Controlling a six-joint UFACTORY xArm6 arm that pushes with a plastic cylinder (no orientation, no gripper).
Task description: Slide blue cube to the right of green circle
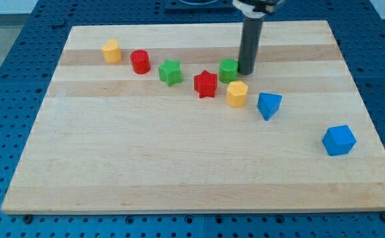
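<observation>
Rod (pixel 250 46): straight, dark grey to black cylinder, smooth, faint lighter sheen along its left edge. My tip (pixel 247 71): plain blunt end, same dark colour, no markings seen. Upper end meets a wider pale, whitish collar (pixel 255 8) with black parts above it, cut off by the view's top.

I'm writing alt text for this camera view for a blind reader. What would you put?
A dark rod's tip rests right beside a green circle near the view's top of a wooden board, while the blue cube sits far off at the lower right. Other coloured blocks form a loose row across the board.
</observation>
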